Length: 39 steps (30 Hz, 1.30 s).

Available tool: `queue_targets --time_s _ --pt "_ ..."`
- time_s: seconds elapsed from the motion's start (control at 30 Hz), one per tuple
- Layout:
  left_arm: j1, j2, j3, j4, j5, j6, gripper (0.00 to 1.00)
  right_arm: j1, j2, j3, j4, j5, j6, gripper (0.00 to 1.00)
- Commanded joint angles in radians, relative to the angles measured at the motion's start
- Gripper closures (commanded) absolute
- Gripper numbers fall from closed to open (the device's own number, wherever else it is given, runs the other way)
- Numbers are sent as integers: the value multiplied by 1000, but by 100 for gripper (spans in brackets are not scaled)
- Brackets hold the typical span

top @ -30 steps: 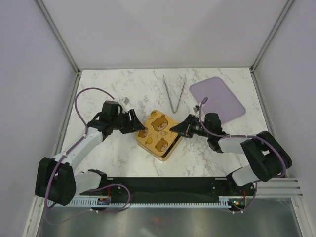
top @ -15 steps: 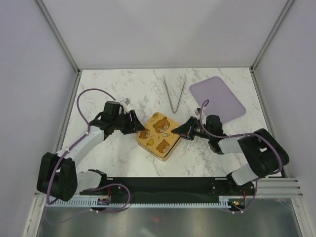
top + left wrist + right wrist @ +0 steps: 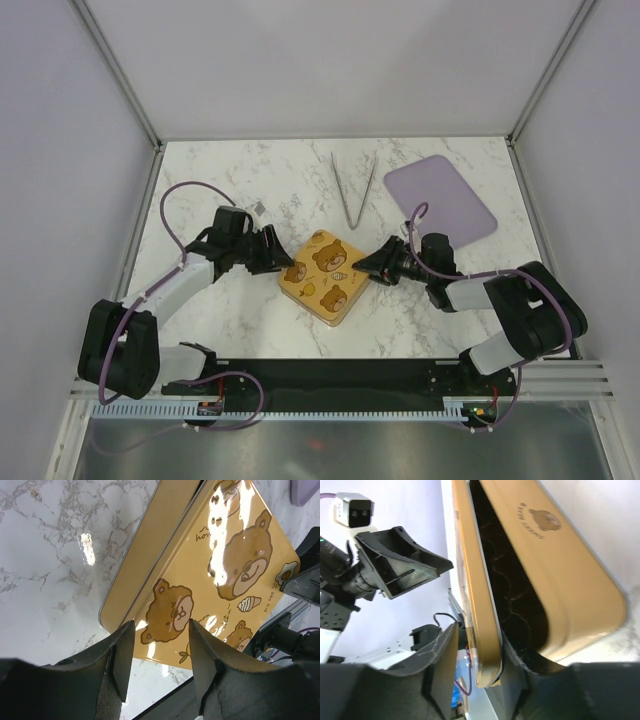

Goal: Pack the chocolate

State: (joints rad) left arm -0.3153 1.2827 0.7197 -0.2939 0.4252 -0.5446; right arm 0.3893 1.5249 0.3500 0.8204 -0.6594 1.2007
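The top view looks steeply down on the whole counter [image 3: 250, 180] from above its near edge. Each wrist view sits close, low, facing the bear-printed lid [image 3: 235, 580], seemingly from opposite sides.

Straight ahead of the left gripper [image 3: 157, 630], the yellow bear-printed lid [image 3: 235, 575] blocks the way. Bare marble table [image 3: 60, 555] lies open beside its spread jaws. The lid's rim fills the slot of the right gripper [image 3: 479, 632], with the tin base [image 3: 570, 580] just beside. Beyond both, the metal tongs [image 3: 352, 190] and purple mat [image 3: 440, 200] lie close together
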Motion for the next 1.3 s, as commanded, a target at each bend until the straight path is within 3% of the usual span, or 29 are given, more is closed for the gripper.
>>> queue_targets --time_s 0.0,0.37,0.57,0.83,1.27 --pt "1 13 -8 44 20 -26 46 -16 -63 18 -93 27 -84 55" --pt "1 27 -2 52 24 -28 46 -78 -232 135 -596 201 -365 47" --pt "1 40 -2 61 27 -32 46 -81 -278 175 -716 296 -428 46" --pt "-1 67 6 84 55 -40 46 -79 -286 205 -731 305 -426 44" --pt "-2 90 1 93 53 -40 48 -30 -247 144 -598 293 -380 43"
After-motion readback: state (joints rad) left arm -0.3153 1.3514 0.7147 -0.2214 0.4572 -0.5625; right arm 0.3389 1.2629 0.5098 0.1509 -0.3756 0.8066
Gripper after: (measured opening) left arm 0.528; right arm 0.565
